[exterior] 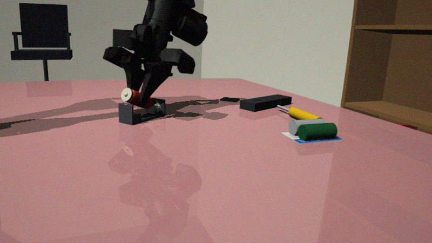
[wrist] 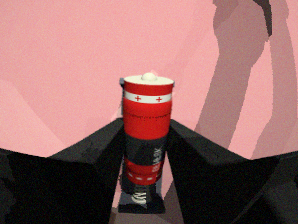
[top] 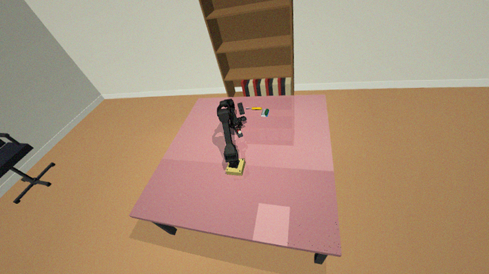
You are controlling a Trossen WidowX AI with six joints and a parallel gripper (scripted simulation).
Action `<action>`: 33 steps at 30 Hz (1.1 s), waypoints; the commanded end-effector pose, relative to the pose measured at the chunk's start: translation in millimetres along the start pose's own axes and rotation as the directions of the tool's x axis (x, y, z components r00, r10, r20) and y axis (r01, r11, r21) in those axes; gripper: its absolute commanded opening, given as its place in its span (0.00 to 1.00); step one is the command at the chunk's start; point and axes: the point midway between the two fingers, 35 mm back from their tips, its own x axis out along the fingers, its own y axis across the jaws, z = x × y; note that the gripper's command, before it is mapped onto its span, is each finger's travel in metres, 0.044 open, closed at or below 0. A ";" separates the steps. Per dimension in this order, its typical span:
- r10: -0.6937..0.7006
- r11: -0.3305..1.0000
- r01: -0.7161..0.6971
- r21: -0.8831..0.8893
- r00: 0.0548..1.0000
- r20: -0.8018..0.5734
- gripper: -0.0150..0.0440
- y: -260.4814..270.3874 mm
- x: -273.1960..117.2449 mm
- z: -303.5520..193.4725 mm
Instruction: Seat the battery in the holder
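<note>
The red battery (exterior: 139, 99) (wrist: 146, 120) is tilted, with its white terminal end raised above the near end wall of the dark holder (exterior: 126, 114) (wrist: 155, 206). Its flat end is lower, inside the holder by the spring (exterior: 157, 107) at the far end wall. Whether it touches the spring is unclear. The terminal end is above the wall top, not under the lip. My gripper (exterior: 138, 97) (wrist: 145, 124) is shut on the battery, one finger on each side. The holder stands on the pink table (exterior: 211, 181). The fingers hide part of its inside.
A black block (exterior: 265, 103) and a small flat dark piece (exterior: 230, 99) lie behind and right of the holder. A yellow-handled screwdriver (exterior: 305, 114) (top: 256, 109) lies right of them. Nearer are a grey cylinder (exterior: 294, 127) and a green cylinder (exterior: 318, 131) on a blue-and-white card.
</note>
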 end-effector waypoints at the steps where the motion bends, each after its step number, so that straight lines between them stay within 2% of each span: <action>1: 0.001 1.000 -0.001 0.002 1.000 0.028 0.40 0.4 3.0 -2.5; 15: -0.002 1.000 0.002 0.000 0.994 0.113 0.40 0.0 7.2 -7.4; 33: -0.002 1.000 0.002 0.000 0.994 0.110 0.40 0.1 4.9 -17.3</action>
